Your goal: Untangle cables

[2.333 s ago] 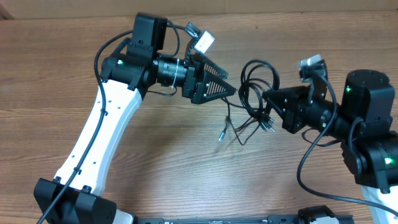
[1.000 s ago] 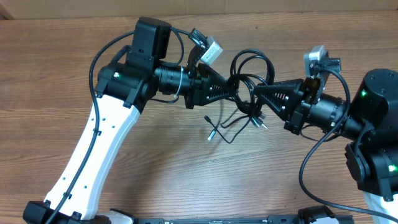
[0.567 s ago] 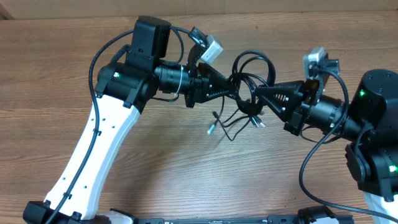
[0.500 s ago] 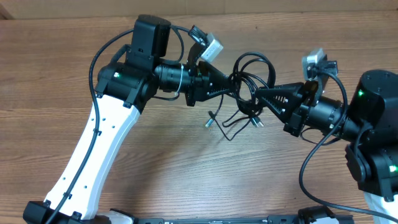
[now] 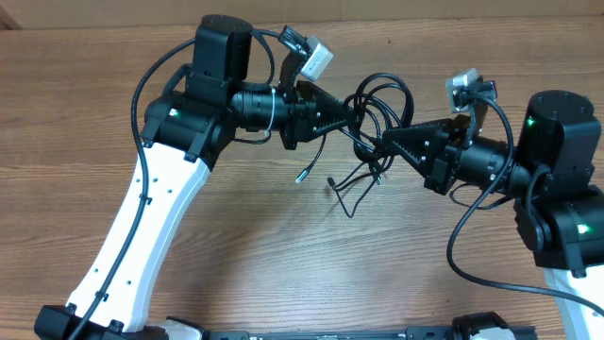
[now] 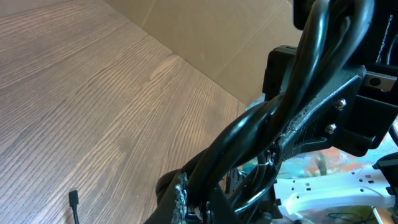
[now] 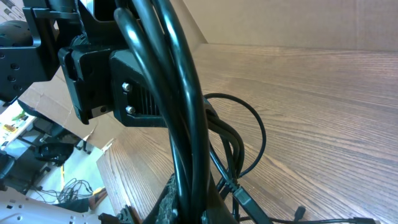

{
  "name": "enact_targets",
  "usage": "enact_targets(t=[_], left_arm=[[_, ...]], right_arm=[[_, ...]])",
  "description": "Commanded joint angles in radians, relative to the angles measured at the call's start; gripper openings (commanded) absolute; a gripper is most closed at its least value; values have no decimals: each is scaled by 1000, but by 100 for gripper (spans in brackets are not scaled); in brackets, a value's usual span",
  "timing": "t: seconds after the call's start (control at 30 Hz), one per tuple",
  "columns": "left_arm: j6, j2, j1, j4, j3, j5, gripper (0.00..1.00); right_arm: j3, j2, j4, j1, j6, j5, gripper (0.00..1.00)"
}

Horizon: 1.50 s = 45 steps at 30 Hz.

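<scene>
A bundle of thin black cables (image 5: pixel 411 102) hangs in the air between both grippers over the wooden table (image 5: pixel 283 255). My left gripper (image 5: pixel 354 118) comes in from the left and is shut on the cables (image 6: pixel 280 106). Close beside it, my right gripper (image 5: pixel 382 142) comes in from the right, also shut on the cables (image 7: pixel 180 93). Loops rise above the two grips. Loose ends with small plugs (image 5: pixel 304 175) dangle below and to the left. In the left wrist view one plug tip (image 6: pixel 73 198) hangs near the table. The knot between the fingers is hidden.
Both arms reach in toward the middle: the white left arm (image 5: pixel 151 208) and the black right arm base (image 5: pixel 566 189). The thicker arm cable (image 5: pixel 472 236) loops under the right wrist. A cardboard wall (image 6: pixel 205 31) borders the table's far side.
Both grippers and the held bundle have shifted slightly left and up. The dangling ends have swung to the left. The left gripper has closed; the right stays shut.
</scene>
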Motion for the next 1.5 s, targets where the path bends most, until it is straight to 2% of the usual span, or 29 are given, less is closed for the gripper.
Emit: enact_targets(t=[0.0, 0.2, 0.3, 0.4, 0.6, 0.7, 0.8, 0.83, 0.9, 1.23, 1.47], left_arm=[[-25, -18, -7, 16, 13, 60, 4], [-25, -30, 7, 16, 13, 83, 4], [-25, -32, 6, 16, 13, 83, 4], [-40, -32, 4, 16, 13, 83, 4], [-41, -32, 3, 15, 13, 83, 4], [-41, -32, -13, 8, 13, 83, 4], [-39, -32, -45, 9, 13, 70, 4], [-39, -32, -55, 9, 13, 58, 4], [-39, -32, -60, 9, 13, 49, 4], [-40, -55, -28, 19, 13, 48, 4], [-48, -184, 34, 73, 14, 101, 4]], right_arm=[[15, 12, -12, 3, -8, -7, 4], [15, 12, -18, 4, -8, -13, 5], [15, 12, -13, 4, -8, -58, 21], [15, 12, -3, 4, -8, -109, 46], [15, 12, -2, 4, -7, -125, 48], [15, 12, 16, 4, -4, -146, 41], [15, 12, 30, 4, -4, -146, 25], [15, 13, 31, 4, -4, -145, 15], [15, 14, 23, 4, -4, -134, 4], [15, 25, -73, 4, -5, -27, 4], [15, 25, -93, 4, -5, 24, 4]])
